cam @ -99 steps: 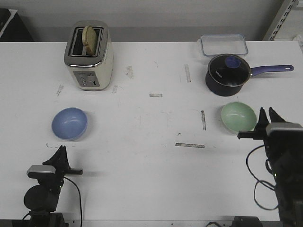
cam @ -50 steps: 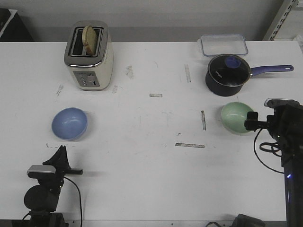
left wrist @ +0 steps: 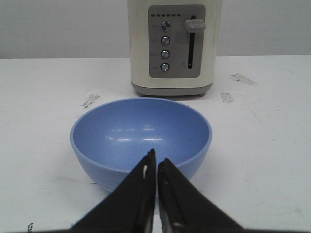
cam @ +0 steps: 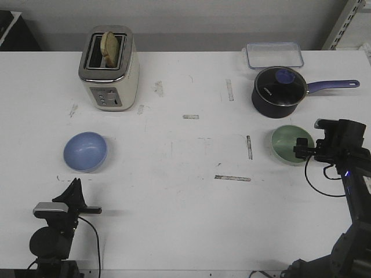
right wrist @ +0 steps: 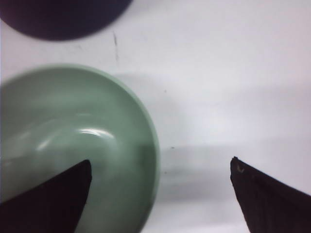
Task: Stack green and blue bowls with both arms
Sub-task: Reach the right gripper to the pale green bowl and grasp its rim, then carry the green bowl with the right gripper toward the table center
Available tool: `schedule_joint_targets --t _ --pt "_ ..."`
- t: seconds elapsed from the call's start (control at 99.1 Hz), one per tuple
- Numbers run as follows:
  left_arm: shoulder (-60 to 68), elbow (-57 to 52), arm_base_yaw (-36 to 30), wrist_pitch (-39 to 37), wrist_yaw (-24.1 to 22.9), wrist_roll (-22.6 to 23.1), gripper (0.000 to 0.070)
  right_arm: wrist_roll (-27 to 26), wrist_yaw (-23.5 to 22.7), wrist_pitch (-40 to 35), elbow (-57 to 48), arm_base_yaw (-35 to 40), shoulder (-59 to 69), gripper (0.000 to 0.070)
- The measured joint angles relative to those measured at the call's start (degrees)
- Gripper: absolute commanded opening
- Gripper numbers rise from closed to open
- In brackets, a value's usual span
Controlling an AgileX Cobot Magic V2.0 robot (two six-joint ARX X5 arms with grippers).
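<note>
White table is carrying everything. Cream toaster is standing at the far left, navy saucepan far right. Blue bowl is sitting left, just ahead of the left gripper, fingers pressed together. Green bowl is sitting right, below the saucepan; right gripper is hanging spread wide, 1 finger over the bowl's inside, the other outside the rim.

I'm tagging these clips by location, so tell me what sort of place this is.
Probably a robotics lab bench staged as a kitchen: a marked white table holds a toaster, a saucepan and two bowls, with bare wall and metal shelving behind.
</note>
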State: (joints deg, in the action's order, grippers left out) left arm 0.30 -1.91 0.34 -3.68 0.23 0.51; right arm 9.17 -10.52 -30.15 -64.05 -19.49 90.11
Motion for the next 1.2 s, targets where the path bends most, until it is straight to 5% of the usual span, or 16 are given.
schedule_joint_targets --t 0.202,0.787,0.939,1.201 --pt "0.0 0.0 0.0 0.0 0.0 0.0 0.0001 0.0 -0.31 1.09 0.0 0.0 1.86 0.0" --pt "0.0 0.0 0.0 0.0 0.0 0.0 0.0001 -0.59 -5.92 -2.08 -3.54 2.45 -9.75 0.0" --pt "0.0 0.0 0.0 0.0 0.0 0.0 0.0001 -2.89 -6.95 -4.13 -4.7 8.07 -18.64 0.0" --pt "0.0 0.0 0.0 0.0 0.0 0.0 0.0001 -10.84 -15.06 -13.46 -4.7 26.49 -24.04 0.0"
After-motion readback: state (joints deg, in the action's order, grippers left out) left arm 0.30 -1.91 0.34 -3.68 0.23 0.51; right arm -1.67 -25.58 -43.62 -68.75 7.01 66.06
